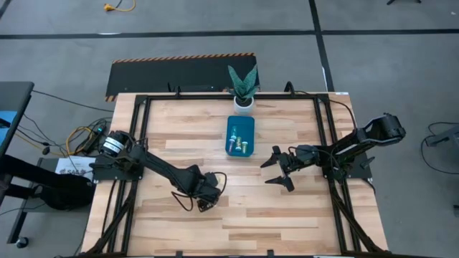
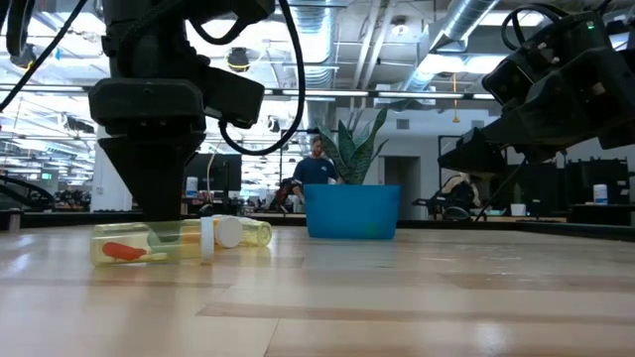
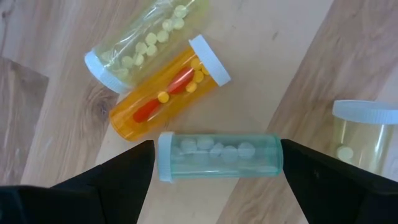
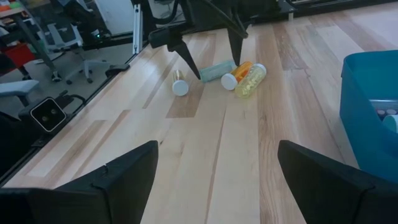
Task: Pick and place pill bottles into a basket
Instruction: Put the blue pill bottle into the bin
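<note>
The high view looks straight down on the whole counter [image 1: 287,222] from well above. The low view sits at counter height and faces level across it toward the basket [image 2: 352,211] and the room behind. The left wrist view points down, very close over the pill bottles [image 3: 217,157]. The right wrist view looks along the counter from farther off, and shares those same bottles and the basket's wall with the low view.
</note>
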You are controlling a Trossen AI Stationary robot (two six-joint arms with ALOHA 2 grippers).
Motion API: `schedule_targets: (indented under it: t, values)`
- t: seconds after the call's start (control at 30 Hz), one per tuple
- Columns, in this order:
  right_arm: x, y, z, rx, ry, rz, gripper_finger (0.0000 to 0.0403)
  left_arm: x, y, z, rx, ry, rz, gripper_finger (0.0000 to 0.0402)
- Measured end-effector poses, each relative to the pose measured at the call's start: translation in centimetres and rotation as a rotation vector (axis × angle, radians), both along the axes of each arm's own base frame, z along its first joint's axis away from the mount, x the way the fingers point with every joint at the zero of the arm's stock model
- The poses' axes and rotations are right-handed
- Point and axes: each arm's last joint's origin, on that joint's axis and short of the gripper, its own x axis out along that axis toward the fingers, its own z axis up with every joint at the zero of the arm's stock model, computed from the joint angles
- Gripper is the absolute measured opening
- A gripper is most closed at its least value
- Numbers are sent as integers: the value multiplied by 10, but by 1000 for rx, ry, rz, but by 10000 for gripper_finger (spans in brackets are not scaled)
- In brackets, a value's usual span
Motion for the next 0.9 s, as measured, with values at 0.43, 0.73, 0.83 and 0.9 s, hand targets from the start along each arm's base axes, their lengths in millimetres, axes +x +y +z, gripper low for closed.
schedule_targets:
  t: [0.43,0.73,0.83,0.9]
  values:
    - [0,0,0,0,0,0,327,0,0,0,-2,-2,14,332]
    - [0,0,0,0,0,0,327,0,0,0,-10,2,35,300]
    - [0,0,0,0,0,0,327,0,0,0,-12,1,36,272]
    - [0,0,0,0,0,0,327,0,0,0,-12,1,36,271]
